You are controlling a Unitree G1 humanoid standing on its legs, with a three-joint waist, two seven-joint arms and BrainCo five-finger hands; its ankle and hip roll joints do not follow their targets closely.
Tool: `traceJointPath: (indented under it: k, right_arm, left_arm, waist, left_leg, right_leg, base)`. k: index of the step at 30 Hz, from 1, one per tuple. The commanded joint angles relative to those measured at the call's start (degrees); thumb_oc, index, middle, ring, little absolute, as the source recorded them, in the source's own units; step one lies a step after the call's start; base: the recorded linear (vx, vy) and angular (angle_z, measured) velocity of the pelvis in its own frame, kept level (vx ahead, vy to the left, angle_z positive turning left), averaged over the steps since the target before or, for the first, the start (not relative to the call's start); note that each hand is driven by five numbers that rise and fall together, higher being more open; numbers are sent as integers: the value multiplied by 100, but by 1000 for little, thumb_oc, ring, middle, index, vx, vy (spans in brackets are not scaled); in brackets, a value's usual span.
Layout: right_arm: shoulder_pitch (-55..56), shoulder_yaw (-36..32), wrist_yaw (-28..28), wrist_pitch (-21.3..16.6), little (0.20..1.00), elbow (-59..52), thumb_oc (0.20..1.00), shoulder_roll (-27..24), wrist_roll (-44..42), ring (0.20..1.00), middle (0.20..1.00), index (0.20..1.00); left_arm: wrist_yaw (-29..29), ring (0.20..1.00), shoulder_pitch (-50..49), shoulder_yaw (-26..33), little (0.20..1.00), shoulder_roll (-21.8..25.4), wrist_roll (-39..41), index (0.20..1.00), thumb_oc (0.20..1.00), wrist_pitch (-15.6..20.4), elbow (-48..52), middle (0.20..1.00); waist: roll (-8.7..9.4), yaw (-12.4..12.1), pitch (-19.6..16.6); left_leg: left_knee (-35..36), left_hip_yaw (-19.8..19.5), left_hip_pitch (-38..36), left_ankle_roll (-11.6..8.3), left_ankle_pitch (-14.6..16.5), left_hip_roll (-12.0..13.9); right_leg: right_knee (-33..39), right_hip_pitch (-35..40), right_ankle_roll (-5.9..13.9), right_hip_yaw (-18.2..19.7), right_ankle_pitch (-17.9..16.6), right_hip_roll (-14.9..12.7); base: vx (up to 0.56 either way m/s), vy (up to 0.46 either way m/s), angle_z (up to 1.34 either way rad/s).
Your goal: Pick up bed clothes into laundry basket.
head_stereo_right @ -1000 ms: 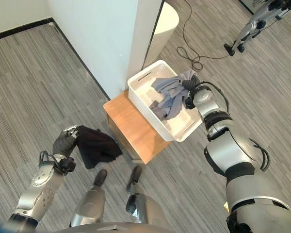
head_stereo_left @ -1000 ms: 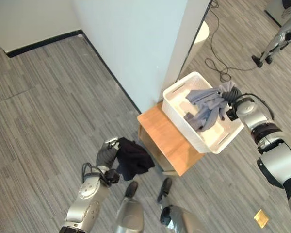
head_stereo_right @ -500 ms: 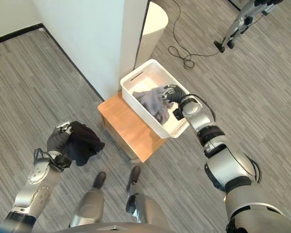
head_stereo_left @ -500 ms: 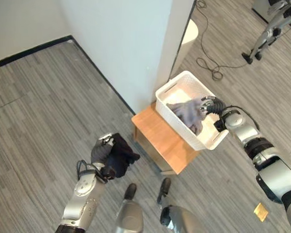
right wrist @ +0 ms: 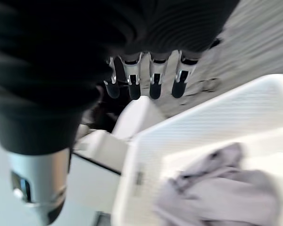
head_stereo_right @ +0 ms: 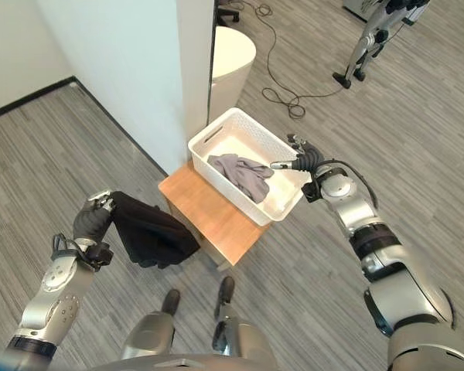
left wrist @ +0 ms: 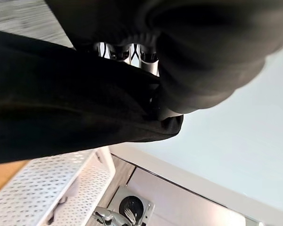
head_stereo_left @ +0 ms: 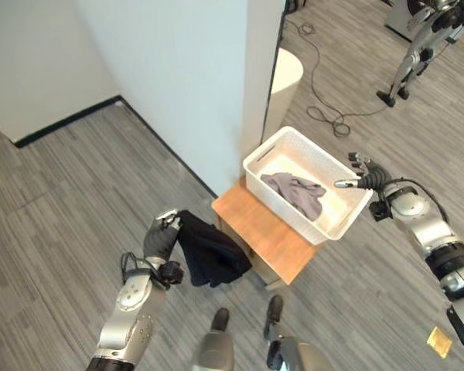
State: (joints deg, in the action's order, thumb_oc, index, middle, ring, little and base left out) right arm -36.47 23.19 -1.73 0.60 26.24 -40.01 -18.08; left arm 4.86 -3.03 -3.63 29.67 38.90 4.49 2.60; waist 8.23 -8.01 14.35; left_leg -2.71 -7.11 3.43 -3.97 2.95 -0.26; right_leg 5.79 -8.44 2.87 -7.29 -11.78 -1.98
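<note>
A: Where are the clothes?
B: Grey garment [head_stereo_left: 296,193] lies in the white basket [head_stereo_left: 272,149] on the wooden table [head_stereo_left: 267,232]; left hand [head_stereo_left: 159,241] grips the black garment [head_stereo_left: 212,255].

A: Surroundings?
B: White wall [head_stereo_left: 193,85] just behind the basket; right hand [head_stereo_left: 365,175], fingers extended, beside its rim.

The two eye views look steeply down from the robot's head onto the grey plank floor [head_stereo_left: 54,224], from well above. They sit side by side, so both share the white basket [head_stereo_left: 348,218] on the wooden stool [head_stereo_left: 272,241] at frame centre, the white wall corner [head_stereo_right: 187,69] in the upper middle, and both arms. The left wrist view looks from very close along the left hand [left wrist: 132,52], past a black garment [left wrist: 61,113] towards the basket's perforated wall [left wrist: 47,188] at lower left. The right wrist view looks along the right hand [right wrist: 153,77] down into the basket [right wrist: 146,155], onto the grey cloth [right wrist: 217,193] at lower right, which the eye views also show.
</note>
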Motion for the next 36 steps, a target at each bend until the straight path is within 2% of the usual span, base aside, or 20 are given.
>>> traceJointPath:
  k: [1, 4, 7, 9, 13, 14, 17, 20, 23, 26, 33, 36]
  right_arm:
    - [149, -266, 70, -411, 1000, -517, 1000, -156, -333, 1000, 1000, 1000]
    - [1029, -862, -73, -533, 1000, -1538, 1000, 89, -738, 1000, 1000, 1000]
    - [1865, -1341, -199, -622, 1000, -2287, 1000, 417, -1049, 1000, 1000, 1000]
    - [1901, -1379, -202, -613, 1000, -2311, 1000, 420, -1045, 1000, 1000, 1000]
    - [2436, -1654, -188, -664, 1000, -2660, 1000, 638, -1087, 1000, 1000, 1000]
    - [2446, -1671, -187, -661, 1000, -2667, 1000, 644, -1084, 1000, 1000, 1000]
    - [2701, -1871, -115, -645, 1000, -2772, 1000, 526, -659, 1000, 1000, 1000]
    - [2732, -1942, -61, -653, 1000, -2739, 1000, 536, -661, 1000, 1000, 1000]
    - [2795, -2026, 14, -704, 1000, -2725, 1000, 609, -748, 1000, 1000, 1000]
    - [2839, -2007, 18, -704, 1000, -2800, 1000, 646, -679, 1000, 1000, 1000]
    - [2810, -1677, 67, -766, 1000, -2838, 1000, 899, -645, 1000, 1000, 1000]
    - [2841, -1646, 63, -760, 1000, -2763, 1000, 856, -517, 1000, 1000, 1000]
  left_arm:
    - [-36, 200, 725, 218, 200, 556, -430, 200, 200, 528, 608, 200]
    - [133, 200, 1408, 286, 200, 935, -377, 200, 200, 620, 559, 200]
    - [159, 200, 2340, -17, 200, 1244, -233, 200, 200, 612, 379, 200]
    - [158, 200, 2377, -59, 200, 1248, -229, 200, 200, 623, 354, 200]
    - [279, 200, 3389, -514, 200, 1432, -129, 200, 200, 687, -96, 200]
    - [279, 200, 3420, -541, 200, 1432, -126, 200, 200, 698, -119, 200]
    - [306, 200, 3883, -717, 200, 1468, 25, 200, 200, 719, -377, 200]
    - [303, 200, 4077, -850, 200, 1513, 36, 200, 200, 722, -450, 200]
    - [310, 200, 4648, -1226, 200, 1695, 21, 200, 200, 684, -739, 200]
    - [338, 200, 4930, -1426, 200, 1662, 70, 200, 200, 678, -1009, 200]
    - [359, 200, 6253, -2254, 200, 1273, 454, 200, 200, 567, -2573, 200]
    - [329, 200, 6502, -2356, 200, 1217, 509, 200, 200, 577, -2650, 200]
  waist:
    - [-207, 82, -474]
    - [-320, 188, -600]
    - [-441, 346, -775]
    - [-434, 325, -773]
    - [-526, 498, -977]
    - [-520, 486, -974]
    - [-569, 646, -1111]
    - [-586, 698, -1147]
    - [-643, 819, -1224]
    - [-656, 870, -1252]
    - [-751, 1094, -1291]
    - [-754, 1127, -1302]
  left_leg:
    - [771, 220, -128, 208, -382, 78]
    - [771, 222, -213, 188, -358, 74]
    - [771, 254, -310, 173, -331, 67]
    - [771, 249, -313, 172, -331, 66]
    - [771, 299, -363, 157, -313, 62]
    - [771, 298, -362, 157, -313, 61]
    - [771, 368, -385, 135, -296, 63]
    - [771, 395, -399, 132, -290, 64]
    - [771, 429, -402, 123, -285, 55]
    - [771, 445, -407, 121, -286, 53]
    - [771, 530, -409, 103, -308, 53]
    - [771, 562, -414, 106, -298, 59]
  right_leg:
    - [-79, 550, 378, -219, 785, -150]
    - [-79, 658, 388, -260, 825, -175]
    - [-79, 754, 414, -279, 864, -209]
    - [-79, 758, 414, -283, 867, -209]
    - [-79, 820, 460, -299, 888, -248]
    - [-79, 819, 460, -299, 888, -249]
    - [-79, 828, 492, -263, 893, -267]
    - [-79, 837, 496, -234, 896, -261]
    - [-79, 839, 520, -188, 902, -265]
    - [-79, 840, 529, -184, 902, -263]
    - [-79, 810, 574, -122, 885, -269]
    - [-79, 802, 581, -92, 881, -264]
  base:
    - [27, -3, -3]
    - [44, 0, 5]
    - [47, 1, 0]
    - [16, -2, 3]
    - [24, 6, -7]
    - [19, 11, -10]
    - [25, 19, -5]
    - [9, 9, -15]
    - [3, 10, -5]
    - [0, 0, 0]
    - [0, 1, -1]
    - [5, 1, -15]
